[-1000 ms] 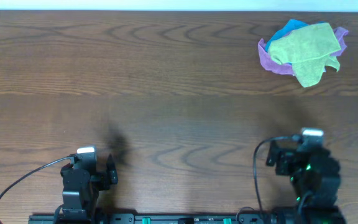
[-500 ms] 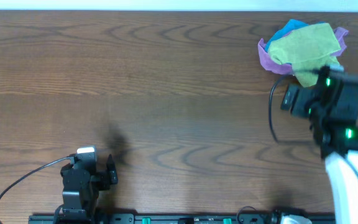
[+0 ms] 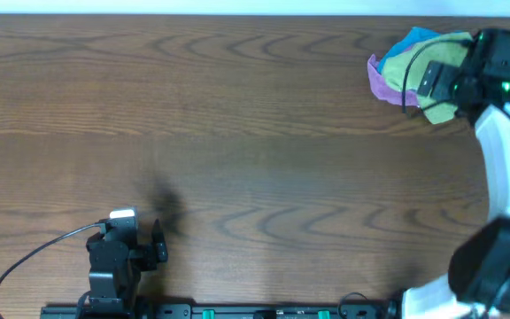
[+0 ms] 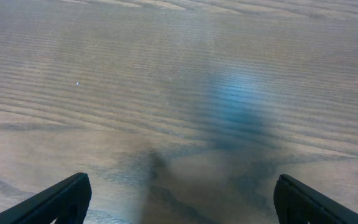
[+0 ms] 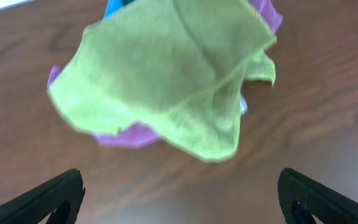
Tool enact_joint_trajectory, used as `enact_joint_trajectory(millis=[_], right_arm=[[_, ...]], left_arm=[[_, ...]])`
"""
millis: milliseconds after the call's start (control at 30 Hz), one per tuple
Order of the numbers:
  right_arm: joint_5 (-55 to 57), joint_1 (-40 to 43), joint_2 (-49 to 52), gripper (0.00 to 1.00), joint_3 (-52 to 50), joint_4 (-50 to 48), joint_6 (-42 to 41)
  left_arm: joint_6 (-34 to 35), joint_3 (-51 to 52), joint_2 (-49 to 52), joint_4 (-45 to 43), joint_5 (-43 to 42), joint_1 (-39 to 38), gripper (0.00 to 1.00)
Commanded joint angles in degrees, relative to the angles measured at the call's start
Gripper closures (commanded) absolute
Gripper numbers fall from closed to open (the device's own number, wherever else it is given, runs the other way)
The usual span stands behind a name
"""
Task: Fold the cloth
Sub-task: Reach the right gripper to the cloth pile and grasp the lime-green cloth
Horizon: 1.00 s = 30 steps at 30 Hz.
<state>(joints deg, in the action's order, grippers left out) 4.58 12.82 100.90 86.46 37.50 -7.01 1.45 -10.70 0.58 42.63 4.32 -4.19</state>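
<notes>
At the near edge of the counter (image 3: 255, 133), toward its left corner, we see the left gripper (image 4: 182, 202) low over bare wood, its jaws spread wide apart with nothing between them. Moving right, we find the cloth (image 5: 166, 74) close to the far right corner, crumpled in a heap with one loose flap pointing toward the near edge. It lies on top of a purple cloth (image 3: 381, 81), which shows at its left side, and a blue cloth (image 3: 414, 37), which peeks out toward the far edge. The right gripper (image 5: 182, 199) hangs above this heap, jaws wide apart and empty, the lime-green fabric just ahead of its fingertips (image 5: 48, 202).
</notes>
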Motion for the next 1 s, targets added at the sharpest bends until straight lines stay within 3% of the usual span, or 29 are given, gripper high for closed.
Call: enact_joint_trajectory(millis=[0, 733, 967], right_arm=[[0.07, 0.72, 5.20, 0.01, 5.35, -0.07, -0.63], [-9.05, 1.05, 17.59, 0.01, 6.78, -21.49, -3.26], [-10.01, 1.03, 21.84, 0.09, 6.78, -23.74, -3.28]], left_arm=[[-0.39, 1.14, -0.37, 0.66, 0.17, 0.09, 0.05], [-0.39, 1.14, -0.37, 0.66, 0.17, 0.09, 0.05], [-0.39, 1.14, -0.37, 0.66, 0.17, 0.09, 0.05]])
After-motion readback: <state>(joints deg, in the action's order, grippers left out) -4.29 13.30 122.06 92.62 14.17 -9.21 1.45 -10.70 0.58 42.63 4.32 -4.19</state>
